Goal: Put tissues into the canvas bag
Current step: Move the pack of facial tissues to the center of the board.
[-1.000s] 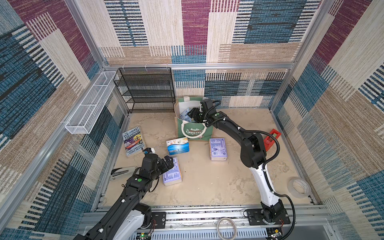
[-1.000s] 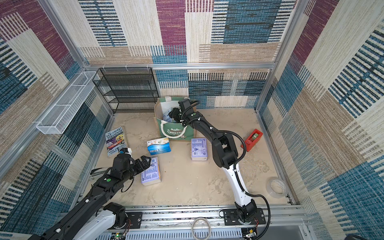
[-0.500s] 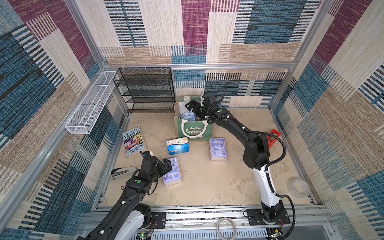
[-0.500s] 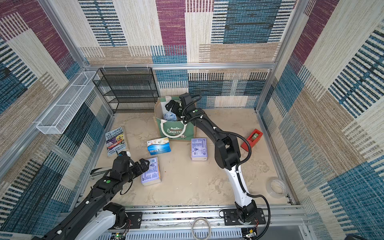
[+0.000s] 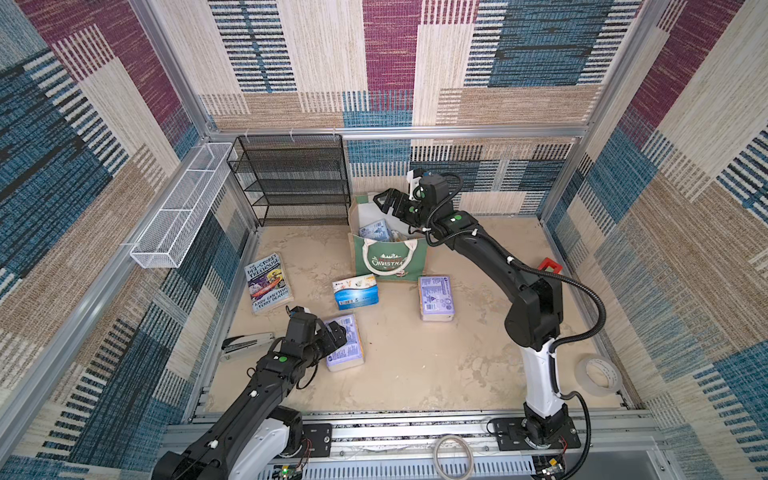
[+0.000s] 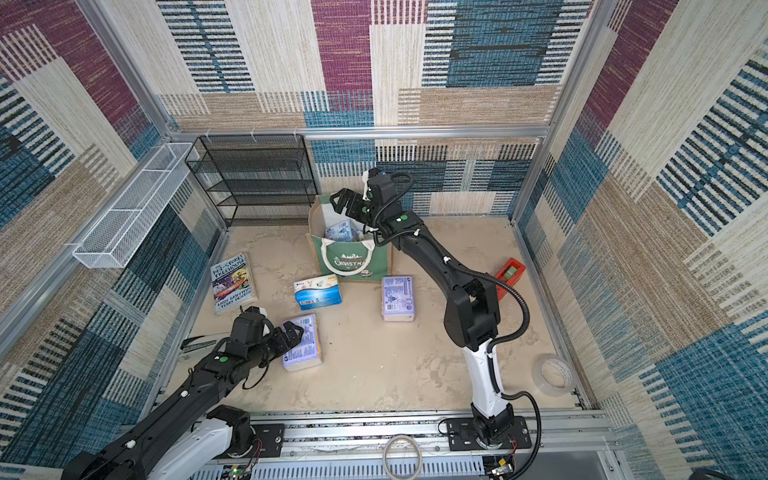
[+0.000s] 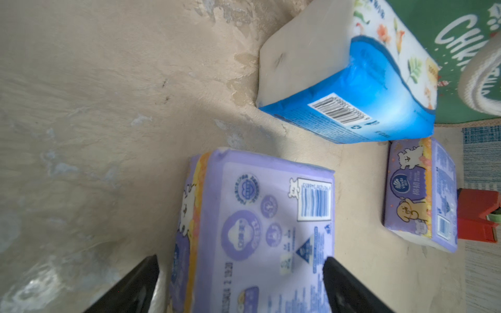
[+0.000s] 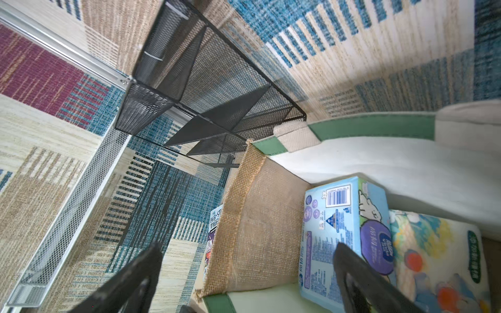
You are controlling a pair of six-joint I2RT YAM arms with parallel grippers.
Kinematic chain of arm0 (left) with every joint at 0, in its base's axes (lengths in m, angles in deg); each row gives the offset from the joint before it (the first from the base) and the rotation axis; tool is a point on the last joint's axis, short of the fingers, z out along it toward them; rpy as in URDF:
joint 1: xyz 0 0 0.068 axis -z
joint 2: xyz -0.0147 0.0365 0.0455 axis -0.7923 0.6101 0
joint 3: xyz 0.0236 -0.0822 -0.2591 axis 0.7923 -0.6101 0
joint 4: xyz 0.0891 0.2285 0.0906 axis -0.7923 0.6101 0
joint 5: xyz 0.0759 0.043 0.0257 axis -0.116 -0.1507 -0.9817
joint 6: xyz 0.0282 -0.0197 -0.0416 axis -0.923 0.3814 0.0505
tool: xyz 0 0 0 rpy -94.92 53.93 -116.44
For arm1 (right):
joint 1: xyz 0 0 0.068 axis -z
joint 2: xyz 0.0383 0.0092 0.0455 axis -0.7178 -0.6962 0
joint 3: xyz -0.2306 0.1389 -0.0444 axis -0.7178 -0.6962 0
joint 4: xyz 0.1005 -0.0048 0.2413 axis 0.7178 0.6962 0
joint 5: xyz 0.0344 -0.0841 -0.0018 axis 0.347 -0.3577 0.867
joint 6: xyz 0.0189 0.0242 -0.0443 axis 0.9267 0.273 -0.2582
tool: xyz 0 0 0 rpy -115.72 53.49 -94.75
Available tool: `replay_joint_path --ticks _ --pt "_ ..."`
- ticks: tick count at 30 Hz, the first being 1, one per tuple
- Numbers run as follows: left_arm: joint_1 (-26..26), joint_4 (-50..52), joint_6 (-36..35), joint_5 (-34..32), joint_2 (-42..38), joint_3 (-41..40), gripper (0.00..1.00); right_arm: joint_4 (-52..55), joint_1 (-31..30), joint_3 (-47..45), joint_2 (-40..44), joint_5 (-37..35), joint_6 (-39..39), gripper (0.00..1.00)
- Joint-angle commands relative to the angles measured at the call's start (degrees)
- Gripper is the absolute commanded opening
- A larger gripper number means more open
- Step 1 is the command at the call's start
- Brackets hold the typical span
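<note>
Above the mouth of the canvas bag (image 5: 415, 266), the right tool (image 5: 384, 199) now hangs with its jaws spread as wide as they go and nothing between them. A second ago it was down inside the bag and only partly open, so it has let go of its load and lifted clear. In the right wrist view the light blue pack (image 8: 333, 230) lies inside, against the tan side wall, with a white printed pack (image 8: 433, 257) touching it. At least two of the tissues are therefore in; whether more lie beneath them I cannot tell.

Three packs are left on the desk (image 5: 415, 382): a blue-white pack (image 5: 355, 293) just in front of the bag, a farther lavender pack (image 5: 434, 297) beside it, and a nearer lavender pack (image 5: 347, 343).

The left tool (image 5: 337, 332) has come down a little over that second. It is fully open, with one finger on each side of the nearer lavender pack's end in the left wrist view. It is not clamped on the pack, and I cannot tell if a pad touches the wrap. Closing on that pack looks like the next step.
</note>
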Motion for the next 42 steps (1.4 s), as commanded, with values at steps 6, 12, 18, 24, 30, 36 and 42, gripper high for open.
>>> replay_joint_path --ticks 6,12,18,24,30,36,42 --pt "-0.1 -1.6 -2.9 2.9 2.1 1.0 0.99 -14.3 -0.1 -17.5 11.6 -0.1 -10.5 1.0" --pt "0.0 -4.5 -3.9 6.4 4.2 1.1 0.95 -23.2 -0.1 -34.0 21.0 -2.2 -14.3 0.99" --pt "0.1 -7.5 -4.2 9.9 7.8 1.9 0.9 -24.4 0.0 -44.1 28.3 -5.0 -18.0 0.99" --pt "0.8 -9.4 -3.4 11.5 9.5 2.1 0.88 -25.4 0.8 -53.9 36.1 -7.4 -18.5 0.97" --pt "3.3 -11.9 -1.3 12.7 11.5 2.7 0.86 -23.2 1.6 -61.1 40.6 -5.4 -16.4 0.79" --pt "7.8 -14.2 2.3 10.6 12.5 2.6 0.85 -23.5 1.6 -69.6 45.6 -4.7 -11.8 0.76" --pt "14.0 -17.6 6.5 7.7 14.7 3.1 0.85 -22.0 1.6 -75.8 49.3 -5.9 -9.3 0.76"
